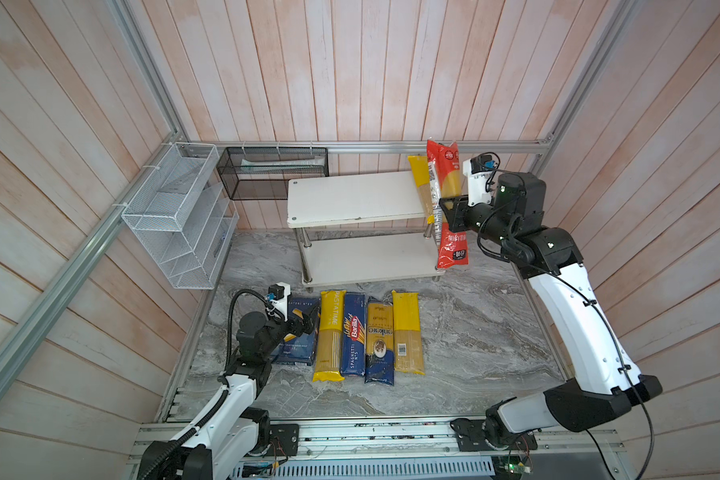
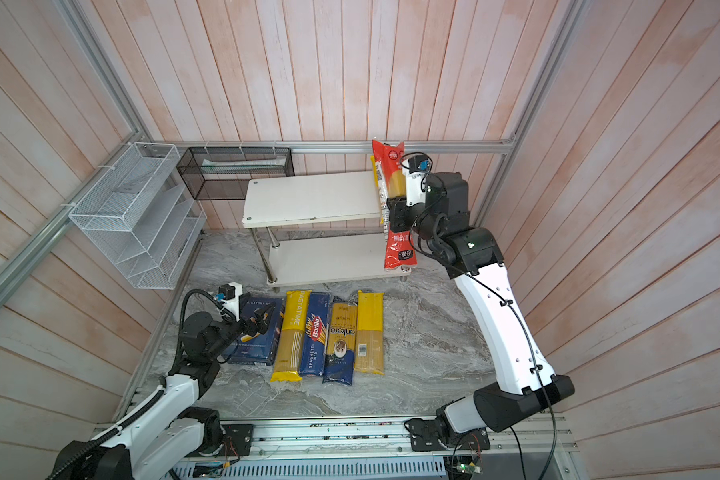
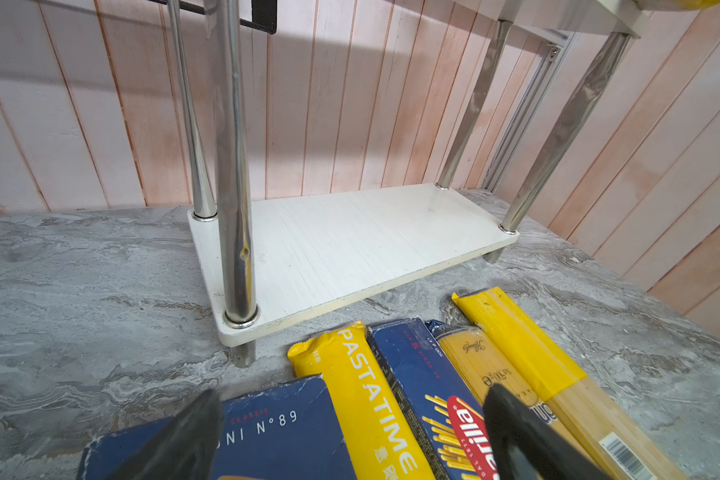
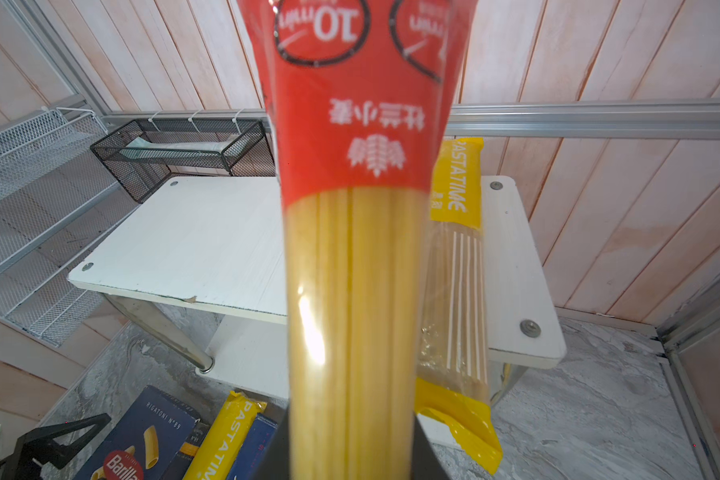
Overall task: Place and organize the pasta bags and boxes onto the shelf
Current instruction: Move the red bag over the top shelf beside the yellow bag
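Observation:
My right gripper (image 1: 449,212) is shut on the red bag (image 1: 447,166), holding it upright at the right end of the shelf (image 1: 350,199). Behind it, a yellow PASTATIME bag (image 4: 454,249) lies on the top board and overhangs its front edge. In front of the shelf a row lies on the table: a wide Barilla box (image 1: 298,345), a yellow PASTATIME bag (image 1: 330,336), a Spaghetti box (image 1: 353,336), a clear blue-ended bag (image 1: 379,340) and a barcoded yellow bag (image 1: 407,332). My left gripper (image 3: 352,397) hangs open over the wide box's far end.
A white wire rack (image 1: 175,216) hangs on the left wall. A black mesh basket (image 1: 273,170) hangs on the back wall beside the shelf's top board. The shelf's lower board (image 3: 350,249) is bare. Grey marble tabletop (image 1: 483,340) lies right of the row.

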`<control>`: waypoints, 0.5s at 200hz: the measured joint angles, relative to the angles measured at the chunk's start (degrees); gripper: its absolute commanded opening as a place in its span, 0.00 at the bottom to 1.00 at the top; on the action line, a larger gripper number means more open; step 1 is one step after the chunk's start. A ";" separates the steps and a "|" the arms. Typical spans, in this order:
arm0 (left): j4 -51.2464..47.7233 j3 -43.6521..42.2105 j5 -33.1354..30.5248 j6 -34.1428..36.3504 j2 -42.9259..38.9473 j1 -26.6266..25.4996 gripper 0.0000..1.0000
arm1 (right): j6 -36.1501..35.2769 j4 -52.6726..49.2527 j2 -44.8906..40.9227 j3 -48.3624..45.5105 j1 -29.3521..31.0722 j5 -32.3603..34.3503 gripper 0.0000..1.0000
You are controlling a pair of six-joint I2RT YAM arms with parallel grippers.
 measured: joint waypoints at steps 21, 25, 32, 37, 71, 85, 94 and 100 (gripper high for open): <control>0.00 0.00 0.00 -0.02 0.00 0.00 1.00 | -0.24 -0.39 2.05 2.03 1.68 0.74 0.00; 0.00 0.00 -0.02 -0.02 0.00 0.00 1.00 | -0.26 -0.44 2.32 2.29 1.95 0.92 0.00; 0.00 0.00 0.00 -0.02 0.00 0.00 1.00 | -0.39 -0.57 2.93 2.82 2.47 1.16 0.00; 0.00 0.00 -0.02 -0.02 0.00 0.00 1.00 | -0.44 -0.66 3.26 3.08 2.78 1.27 0.00; 0.00 0.00 -0.02 -0.02 0.00 0.00 1.00 | -0.44 -0.98 4.26 3.50 4.17 1.51 0.00; 0.00 0.00 -0.02 0.00 0.00 0.00 1.00 | -0.44 -0.98 4.57 3.69 4.48 1.53 0.00; 0.00 0.00 -0.02 0.00 -0.02 0.00 1.00 | -0.44 -0.94 4.81 3.96 4.61 1.53 0.00; 0.00 0.00 -0.02 -0.02 -0.02 0.00 1.00 | -0.44 -0.96 5.09 4.24 4.70 1.53 0.00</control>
